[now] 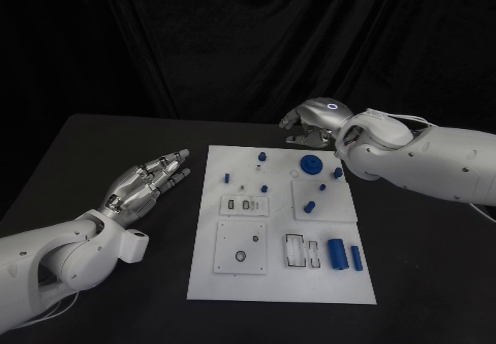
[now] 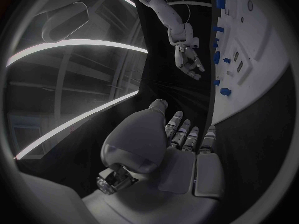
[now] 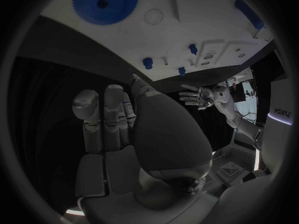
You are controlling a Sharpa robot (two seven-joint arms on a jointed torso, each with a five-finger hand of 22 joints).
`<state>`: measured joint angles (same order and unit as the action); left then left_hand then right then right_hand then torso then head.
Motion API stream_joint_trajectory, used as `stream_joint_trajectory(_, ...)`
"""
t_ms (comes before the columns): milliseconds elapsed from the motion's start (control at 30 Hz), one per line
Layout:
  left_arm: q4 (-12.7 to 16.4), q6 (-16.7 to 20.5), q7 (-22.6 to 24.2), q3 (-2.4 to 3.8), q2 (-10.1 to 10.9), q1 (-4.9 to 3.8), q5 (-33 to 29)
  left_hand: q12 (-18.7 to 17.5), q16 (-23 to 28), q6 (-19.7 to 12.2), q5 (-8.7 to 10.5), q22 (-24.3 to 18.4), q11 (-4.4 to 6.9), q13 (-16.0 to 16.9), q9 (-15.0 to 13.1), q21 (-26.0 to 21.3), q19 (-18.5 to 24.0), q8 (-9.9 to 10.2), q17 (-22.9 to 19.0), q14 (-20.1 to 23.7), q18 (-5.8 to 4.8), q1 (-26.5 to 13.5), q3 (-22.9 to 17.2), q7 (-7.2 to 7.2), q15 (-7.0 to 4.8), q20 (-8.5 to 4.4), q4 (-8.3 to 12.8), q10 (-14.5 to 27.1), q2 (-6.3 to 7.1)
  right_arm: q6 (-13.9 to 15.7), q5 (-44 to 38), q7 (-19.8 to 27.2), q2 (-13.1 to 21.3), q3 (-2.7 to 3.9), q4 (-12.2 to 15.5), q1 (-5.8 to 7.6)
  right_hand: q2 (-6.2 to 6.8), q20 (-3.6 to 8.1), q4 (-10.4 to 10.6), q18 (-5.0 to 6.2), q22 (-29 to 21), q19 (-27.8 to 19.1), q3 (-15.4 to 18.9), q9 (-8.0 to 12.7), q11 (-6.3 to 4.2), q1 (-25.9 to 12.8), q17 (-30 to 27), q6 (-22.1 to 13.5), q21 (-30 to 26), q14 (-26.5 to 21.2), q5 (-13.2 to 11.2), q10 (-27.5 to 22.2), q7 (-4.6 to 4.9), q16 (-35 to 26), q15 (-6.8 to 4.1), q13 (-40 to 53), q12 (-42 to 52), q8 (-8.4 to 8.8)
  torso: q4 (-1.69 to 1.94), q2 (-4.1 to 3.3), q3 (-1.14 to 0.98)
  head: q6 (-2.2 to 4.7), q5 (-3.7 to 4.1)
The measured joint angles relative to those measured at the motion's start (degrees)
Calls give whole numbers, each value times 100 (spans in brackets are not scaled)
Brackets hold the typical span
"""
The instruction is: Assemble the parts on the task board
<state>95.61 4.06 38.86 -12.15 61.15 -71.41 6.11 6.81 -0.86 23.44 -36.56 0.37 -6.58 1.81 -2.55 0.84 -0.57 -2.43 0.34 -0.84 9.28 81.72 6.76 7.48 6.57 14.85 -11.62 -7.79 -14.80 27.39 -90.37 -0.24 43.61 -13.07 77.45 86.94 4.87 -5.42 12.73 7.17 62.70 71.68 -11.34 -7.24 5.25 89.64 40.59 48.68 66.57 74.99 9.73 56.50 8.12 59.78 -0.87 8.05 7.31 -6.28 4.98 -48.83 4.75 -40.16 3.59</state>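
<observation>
The white task board point(image 1: 277, 285) lies in the middle of the black table. On its far part sit a blue gear point(image 1: 311, 164) and several small blue pegs point(image 1: 264, 188). Two blue cylinders point(image 1: 338, 252) lie near its front right corner. My left hand point(image 1: 150, 183) hovers just left of the board, flat, fingers apart, holding nothing. My right hand point(image 1: 313, 118) hangs beyond the board's far edge, near the gear, fingers loosely bent and empty. The right wrist view shows the right hand point(image 3: 112, 124), the gear point(image 3: 104, 2) and pegs point(image 3: 147, 62). The left wrist view shows the left hand point(image 2: 181, 134) beside the board point(image 2: 274, 40).
White inset plates with slots and holes point(image 1: 244, 206) sit on the board's near half, with a black-framed slot point(image 1: 302, 252) beside the cylinders. Bare black table point(image 1: 124, 143) surrounds the board. A black curtain closes off the back.
</observation>
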Motion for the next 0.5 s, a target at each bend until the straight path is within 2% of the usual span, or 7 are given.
stream_joint_trajectory(33,4,0,0,0,1,0,0,0,0,0,0,0,0,0,0,0,0,0,0,0,0,0,0,0,0,0,0,0,0,63,3,4,119,0,111,36,0,0,31,0,-2,0,-31,5,-12,0,-21,65,0,0,22,172,-5,-11,0,32,57,0,0,0,0,1,-3)
stream_joint_trajectory(167,8,0,0,0,2,0,-3,0,0,0,0,0,0,0,0,0,0,0,0,0,0,0,0,0,0,0,0,0,0,208,60,-9,550,-2,481,131,3,39,58,0,-286,-250,-50,21,-265,-3,-545,385,-352,-235,0,1104,-117,-455,-67,603,999,-61,0,1,0,3,-7)
stream_joint_trajectory(233,6,0,0,0,-1,0,-10,0,0,0,0,0,-20,0,-3,0,0,0,0,0,0,0,-18,0,0,0,18,-20,0,217,131,-36,752,-18,643,158,75,80,112,0,-378,-310,37,15,-345,-138,-635,577,-558,-278,-1,660,-169,-606,-112,1788,2455,-11,0,2,1,-5,0)
stream_joint_trajectory(267,3,0,0,0,-6,0,-14,0,0,0,0,0,-20,0,-6,0,0,0,0,0,0,0,-18,0,0,0,18,-20,0,216,168,-53,823,-27,694,164,68,86,156,-1,-338,-303,81,12,-364,-214,-310,627,-583,-190,-1,279,-179,-414,-131,2499,3315,44,-1,2,1,-11,5)
stream_joint_trajectory(333,-6,0,0,0,-26,0,-22,0,0,0,0,0,-20,0,-6,0,0,0,0,0,0,0,-18,0,0,0,18,-20,0,191,248,-113,967,-47,803,172,82,92,254,-1,-66,-151,179,-11,-382,-424,669,661,-404,72,-1,419,-196,268,-117,3887,4785,93,-1,2,1,-13,9)
stream_joint_trajectory(467,-25,-5,0,0,-74,0,-38,0,0,21,0,0,-20,0,-5,0,-21,0,0,0,1,0,-33,21,0,21,2,-20,0,67,376,-296,1203,-86,979,174,61,18,324,-15,541,-55,317,-70,-314,-766,3123,689,67,723,-56,1304,-168,2124,-38,6124,6835,146,-2,2,1,-24,10)
stream_joint_trajectory(500,-27,-7,0,0,-81,0,-40,0,0,21,0,0,-20,0,-5,0,-21,0,0,0,0,0,-34,21,0,21,3,-20,0,34,400,-349,1243,-94,1005,173,69,5,325,-134,807,63,365,-95,-284,-861,3301,692,318,828,-94,1664,-164,2486,-12,6453,7232,146,-2,2,1,-29,8)
